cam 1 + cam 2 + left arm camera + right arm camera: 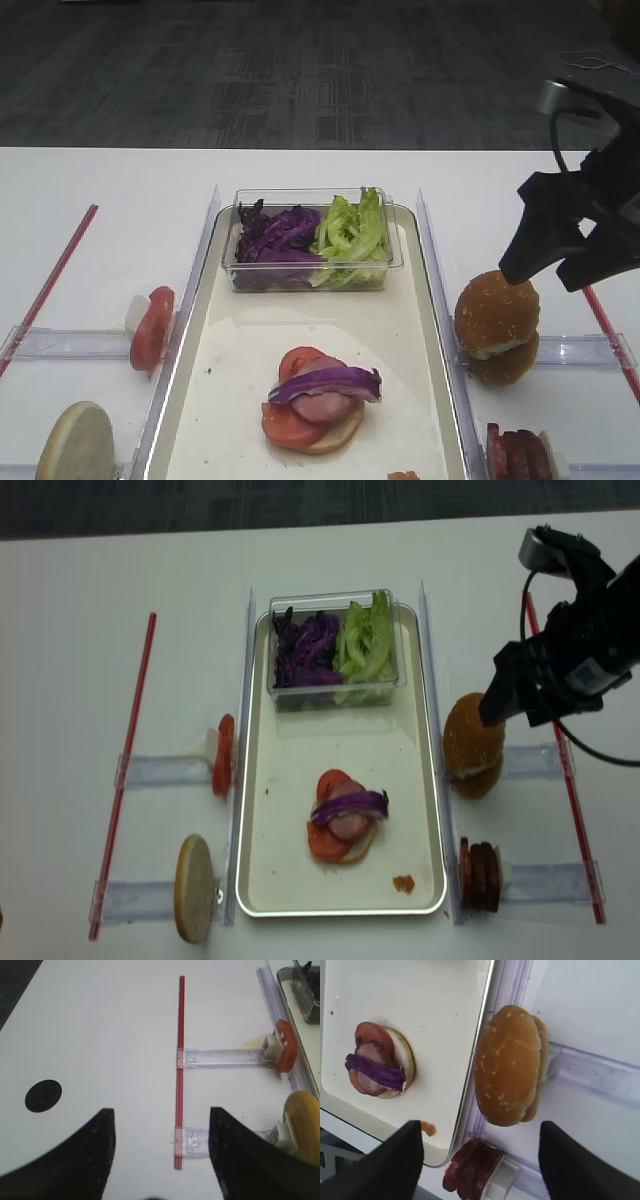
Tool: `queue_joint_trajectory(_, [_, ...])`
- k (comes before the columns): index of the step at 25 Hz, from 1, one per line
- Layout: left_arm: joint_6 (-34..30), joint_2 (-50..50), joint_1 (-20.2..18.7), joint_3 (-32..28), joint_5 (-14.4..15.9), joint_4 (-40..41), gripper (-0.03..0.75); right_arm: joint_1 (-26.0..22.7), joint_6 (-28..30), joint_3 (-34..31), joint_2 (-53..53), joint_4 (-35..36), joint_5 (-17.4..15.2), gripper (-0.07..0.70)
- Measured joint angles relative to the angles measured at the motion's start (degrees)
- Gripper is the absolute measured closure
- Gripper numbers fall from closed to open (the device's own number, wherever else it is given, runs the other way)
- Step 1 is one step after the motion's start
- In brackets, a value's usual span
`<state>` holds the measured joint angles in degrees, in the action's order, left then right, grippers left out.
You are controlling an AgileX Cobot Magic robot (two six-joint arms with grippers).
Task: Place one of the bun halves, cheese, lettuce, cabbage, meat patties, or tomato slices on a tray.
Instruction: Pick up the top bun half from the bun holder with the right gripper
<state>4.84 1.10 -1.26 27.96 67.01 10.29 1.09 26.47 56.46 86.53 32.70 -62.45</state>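
Observation:
Two sesame bun halves (497, 312) (507, 1065) (473, 742) stand stacked in a clear holder right of the cream tray (200, 330) (290, 850). My right gripper (548, 275) (480, 1130) (515, 718) hovers open just above and right of them, holding nothing. Meat patties (518, 455) (470, 1167) stand on edge nearer the front. Tomato slices (152, 327) (286, 1052) sit left of the tray. Lettuce (350, 230) and cabbage (275, 235) fill a clear tub. My left gripper (161, 1112) is open over bare table. Cheese is out of view.
On the tray lies a stack (320, 400) of pale bun, tomato, meat and a purple strip, with an orange speck (403, 883) near the front rim. A pale seedless bun half (75, 440) stands front left. Red strips (180, 1060) (125, 770) border the clear holders.

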Motion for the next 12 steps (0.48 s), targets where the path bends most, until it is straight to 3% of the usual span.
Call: queue_joint_trajectory(12, [0.0,0.0,0.0,0.0,0.0,0.0,0.323,1.9,-3.5,4.8,2.0,-6.2,-1.5,0.154])
